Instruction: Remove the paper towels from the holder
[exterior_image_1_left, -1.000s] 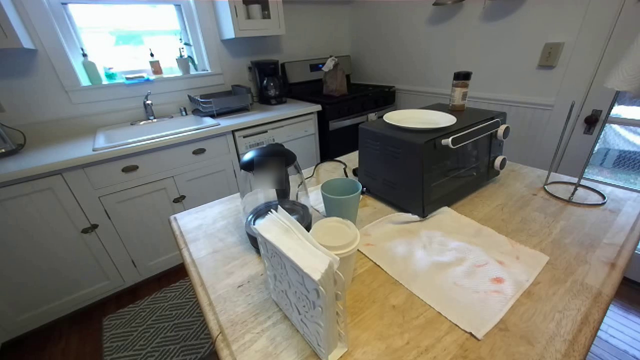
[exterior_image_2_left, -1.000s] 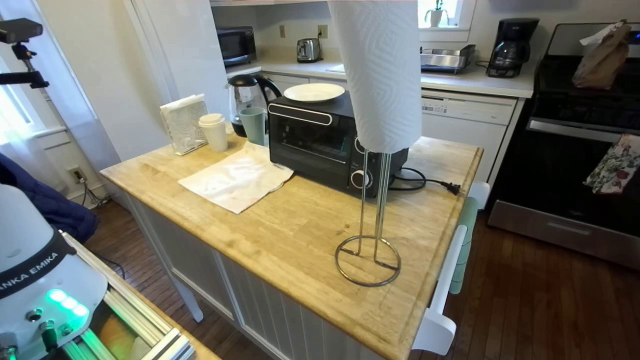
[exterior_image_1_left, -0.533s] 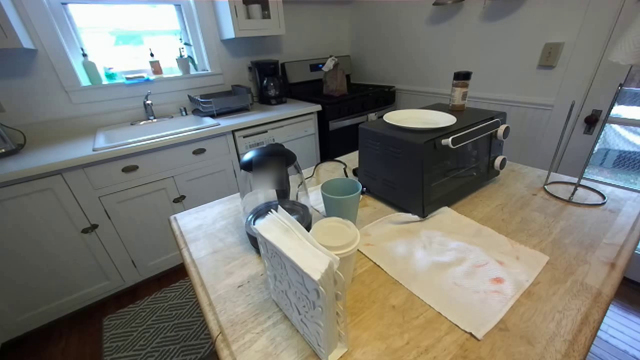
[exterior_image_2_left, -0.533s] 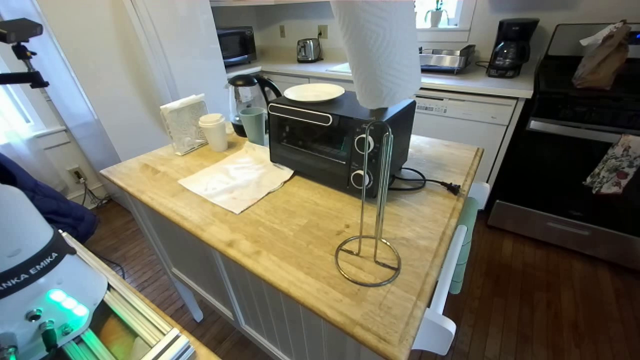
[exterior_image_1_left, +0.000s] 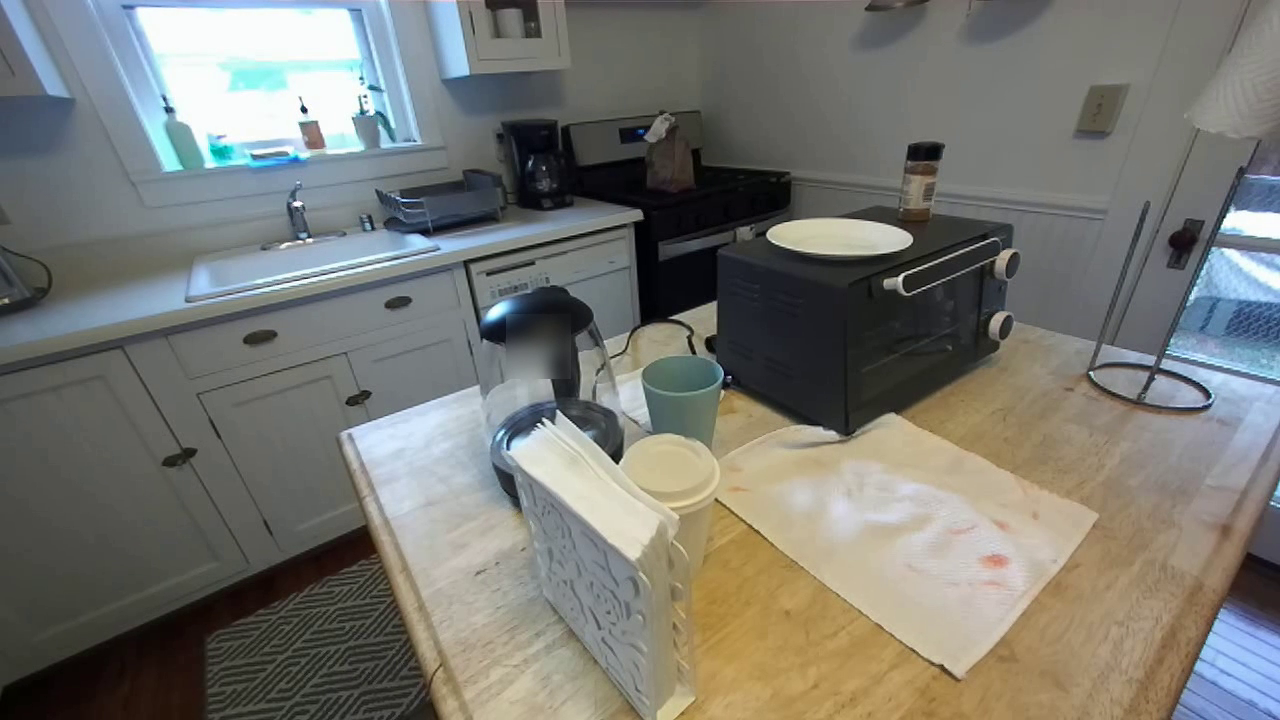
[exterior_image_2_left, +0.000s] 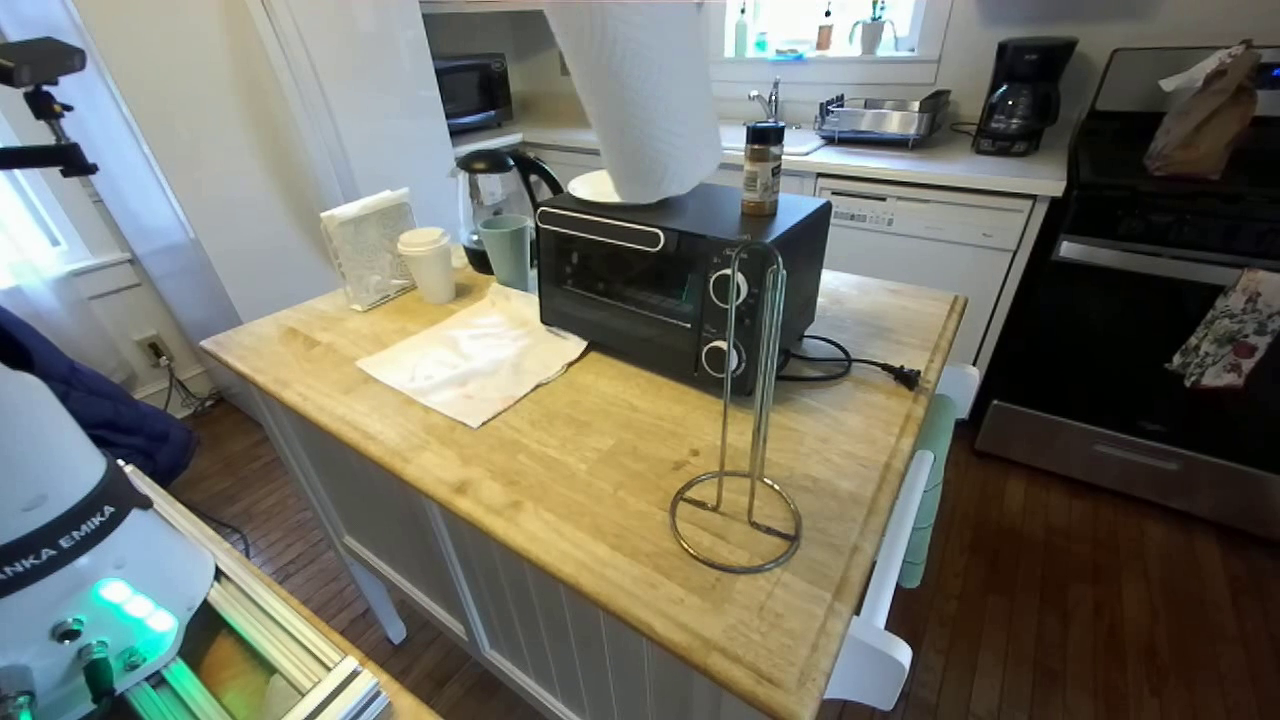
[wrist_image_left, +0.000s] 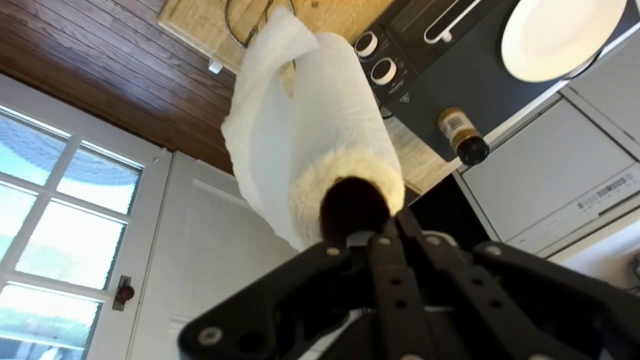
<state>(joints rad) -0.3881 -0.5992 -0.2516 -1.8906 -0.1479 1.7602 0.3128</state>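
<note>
While the tool (wrist_image_left: 400, 221) is clamped on the rim at the near end of the paper towel roll (wrist_image_left: 345, 110), the roll hangs tilted in the air, clear of the wire holder (exterior_image_2_left: 767, 380). Along one side of the roll, a loose sheet (wrist_image_left: 262, 150) curls away. The holder stands upright on the table (exterior_image_2_left: 580, 450), its looped top visible in an exterior view. There the roll's upper part runs out of frame, and its lower end overlaps a white plate (exterior_image_2_left: 592, 187) behind it. This plate lies on a black toaster oven (exterior_image_2_left: 620, 270), a spice jar (exterior_image_2_left: 761, 172) upright near it. Just beside the oven, a flat paper sheet (exterior_image_1_left: 905, 530) bears reddish marks; near it stand a green cup (exterior_image_1_left: 683, 398), a lidded cup (exterior_image_1_left: 672, 475) and a napkin holder (exterior_image_1_left: 600, 580).
</note>
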